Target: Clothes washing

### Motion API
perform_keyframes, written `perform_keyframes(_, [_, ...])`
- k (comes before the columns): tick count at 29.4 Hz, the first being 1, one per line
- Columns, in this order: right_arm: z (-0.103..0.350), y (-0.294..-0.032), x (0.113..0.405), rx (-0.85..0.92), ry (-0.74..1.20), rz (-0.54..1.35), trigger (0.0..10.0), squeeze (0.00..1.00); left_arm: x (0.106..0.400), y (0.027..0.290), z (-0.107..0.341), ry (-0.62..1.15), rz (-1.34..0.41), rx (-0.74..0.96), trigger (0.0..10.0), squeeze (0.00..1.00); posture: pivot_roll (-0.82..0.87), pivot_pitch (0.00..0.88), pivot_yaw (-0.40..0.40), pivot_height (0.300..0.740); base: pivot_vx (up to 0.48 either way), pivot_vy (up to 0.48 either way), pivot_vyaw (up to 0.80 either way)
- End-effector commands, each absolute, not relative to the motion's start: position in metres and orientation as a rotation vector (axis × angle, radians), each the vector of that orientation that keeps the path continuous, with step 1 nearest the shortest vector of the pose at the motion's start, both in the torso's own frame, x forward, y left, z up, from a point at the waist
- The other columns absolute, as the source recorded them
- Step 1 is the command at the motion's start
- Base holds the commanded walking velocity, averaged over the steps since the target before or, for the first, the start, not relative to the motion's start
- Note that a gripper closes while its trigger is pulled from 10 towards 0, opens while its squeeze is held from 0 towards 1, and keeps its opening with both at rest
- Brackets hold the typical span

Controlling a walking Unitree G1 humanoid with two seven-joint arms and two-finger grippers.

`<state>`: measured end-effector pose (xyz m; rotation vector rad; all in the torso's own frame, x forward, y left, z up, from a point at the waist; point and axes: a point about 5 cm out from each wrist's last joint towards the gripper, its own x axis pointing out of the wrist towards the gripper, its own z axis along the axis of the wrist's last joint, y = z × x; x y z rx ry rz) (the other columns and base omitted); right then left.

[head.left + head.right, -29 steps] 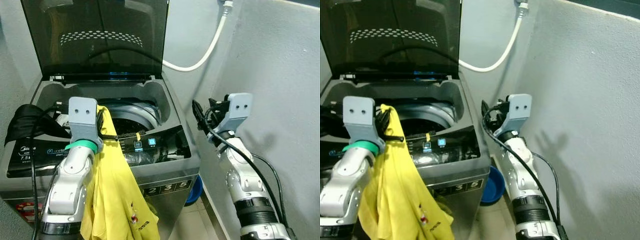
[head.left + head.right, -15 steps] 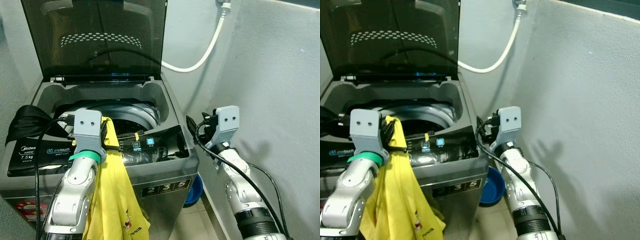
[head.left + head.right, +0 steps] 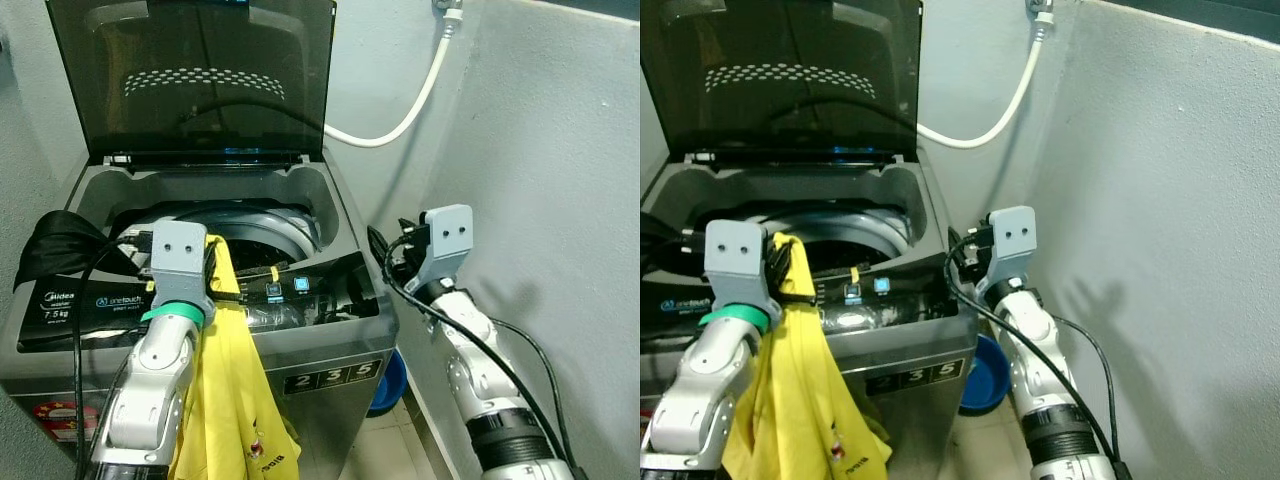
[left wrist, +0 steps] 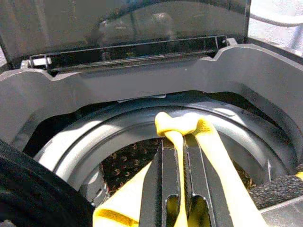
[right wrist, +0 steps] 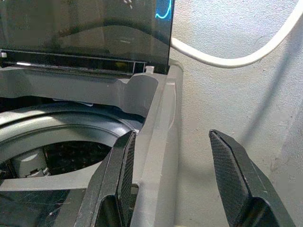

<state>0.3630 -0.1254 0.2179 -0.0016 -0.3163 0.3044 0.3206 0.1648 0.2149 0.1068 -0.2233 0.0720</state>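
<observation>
Up close, the left wrist view shows what the head views hide: the left end effector (image 4: pixel 176 156) has its two fingers pressed together on a bunched fold of the yellow shirt (image 3: pixel 228 400), right over the drum (image 4: pixel 142 156), where the dark perforated inner wall shows. From the head views, the shirt hangs long axis vertical, from the end effector at the washer (image 3: pixel 330 340) front edge down past the control panel (image 3: pixel 300 285). A black garment (image 3: pixel 55 245) drapes over the washer's left corner. The lid (image 3: pixel 190 75) stands open. The right end effector (image 5: pixel 173 179) is spread wide, holding nothing, beside the washer's right wall near the white hose (image 5: pixel 236 56).
</observation>
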Motion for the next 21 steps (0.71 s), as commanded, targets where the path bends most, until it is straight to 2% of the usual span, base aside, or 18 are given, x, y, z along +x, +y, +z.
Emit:
perform_keyframes(1, [0.22,-0.1267,0.3643,-0.008,-0.324,0.299,10.0,0.0,0.3211,0.161,0.2114,-0.208,0.057,0.064,10.0,0.0,0.0,0.007,-0.016,0.74,0.0,0.0,0.0])
perform_keyframes(6, [0.2205,-0.1267,0.3641,-0.009,-0.325,0.3,10.0,0.0,0.3193,0.1626,0.2117,-0.205,0.059,0.044,10.0,0.0,0.0,0.012,-0.019,0.74,0.0,0.0,0.0])
perform_keyframes(10, [0.2199,-0.1267,0.3637,-0.012,-0.322,0.305,10.0,0.0,0.3159,0.1628,0.2179,-0.255,0.047,-0.032,10.0,0.0,0.0,0.016,-0.023,0.74,0.0,0.48,0.0])
perform_keyframes(17, [0.2204,-0.1265,0.364,-0.015,-0.323,0.31,10.0,0.0,0.3157,0.1644,0.218,-0.268,0.066,-0.01,10.0,0.0,0.0,0.017,-0.025,0.74,0.0,0.48,0.0])
perform_keyframes(21, [0.2208,-0.1272,0.3638,-0.017,-0.324,0.309,10.0,0.0,0.316,0.1652,0.2163,-0.257,0.068,0.011,10.0,0.0,0.0,0.015,-0.023,0.74,0.0,0.0,0.0])
